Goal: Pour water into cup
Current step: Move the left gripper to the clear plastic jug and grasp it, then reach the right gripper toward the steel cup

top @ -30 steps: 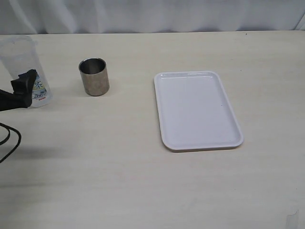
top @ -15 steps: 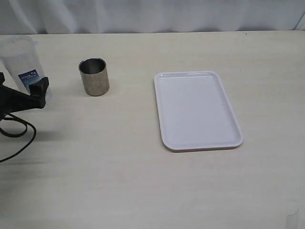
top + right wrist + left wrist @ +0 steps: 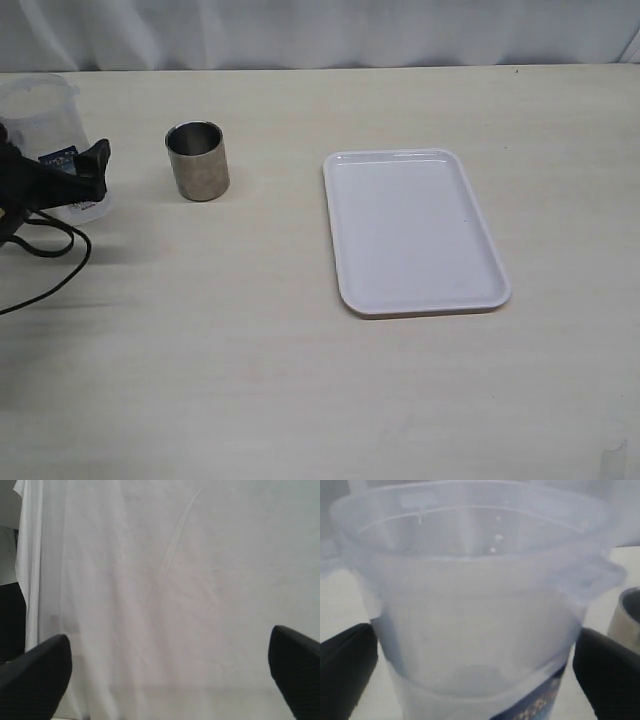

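Note:
The steel cup point(image 3: 198, 160) stands upright on the table at the back left; its rim also shows in the left wrist view point(image 3: 630, 614). A clear plastic jug point(image 3: 48, 118) with a blue label stands at the far left, to the left of the cup. My left gripper point(image 3: 58, 170) is open, with one black finger on each side of the jug point(image 3: 470, 605), low on its body near the label. My right gripper point(image 3: 167, 680) is open and empty, faces a white curtain, and is out of the exterior view.
A white rectangular tray point(image 3: 415, 230) lies empty to the right of the cup. A black cable point(image 3: 55, 265) loops on the table by the left arm. A white curtain point(image 3: 320, 30) hangs behind the table's far edge.
My left gripper has moved in from the left edge and now has its fingers around the jug. The jug has not moved. The cup and tray have not moved.

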Action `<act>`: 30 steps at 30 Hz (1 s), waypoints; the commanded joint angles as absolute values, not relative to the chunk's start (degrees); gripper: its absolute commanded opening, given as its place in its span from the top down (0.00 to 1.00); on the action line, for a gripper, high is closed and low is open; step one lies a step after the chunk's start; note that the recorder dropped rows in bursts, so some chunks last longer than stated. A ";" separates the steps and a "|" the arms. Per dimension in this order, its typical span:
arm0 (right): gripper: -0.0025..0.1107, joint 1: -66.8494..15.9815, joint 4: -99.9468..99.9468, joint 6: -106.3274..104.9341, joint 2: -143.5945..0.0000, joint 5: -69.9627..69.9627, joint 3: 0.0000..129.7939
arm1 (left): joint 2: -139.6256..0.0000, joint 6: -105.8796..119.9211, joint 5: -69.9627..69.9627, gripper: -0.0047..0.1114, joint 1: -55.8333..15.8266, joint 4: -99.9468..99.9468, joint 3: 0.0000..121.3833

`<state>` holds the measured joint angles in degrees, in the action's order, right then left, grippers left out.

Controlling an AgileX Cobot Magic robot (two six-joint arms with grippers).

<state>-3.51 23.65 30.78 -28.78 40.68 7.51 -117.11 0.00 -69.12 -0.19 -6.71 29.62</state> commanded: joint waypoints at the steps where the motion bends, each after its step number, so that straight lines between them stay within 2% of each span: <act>1: 0.08 -3.34 24.11 30.22 -28.96 39.17 7.90 | -118.38 0.00 -69.96 0.09 -0.39 -3.86 31.23; 7: 0.08 -3.34 24.66 29.54 -35.25 40.54 7.90 | -118.38 0.00 -69.96 0.09 -0.39 -4.10 33.38; 19: 0.08 -3.34 28.13 29.14 -49.64 52.89 7.90 | -118.38 0.00 -69.96 0.11 -0.39 -4.25 33.52; 22: 0.08 -3.34 28.25 29.14 -52.17 54.72 7.90 | -118.38 0.00 -69.96 0.23 -0.39 -4.25 33.52; 30: 0.08 -3.34 30.92 27.59 -58.32 61.77 8.14 | -118.38 0.00 -69.96 0.74 -0.39 -5.54 33.52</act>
<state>-3.51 29.94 28.75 -56.81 59.06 7.63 -118.26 0.00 -69.49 -0.19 -4.85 33.18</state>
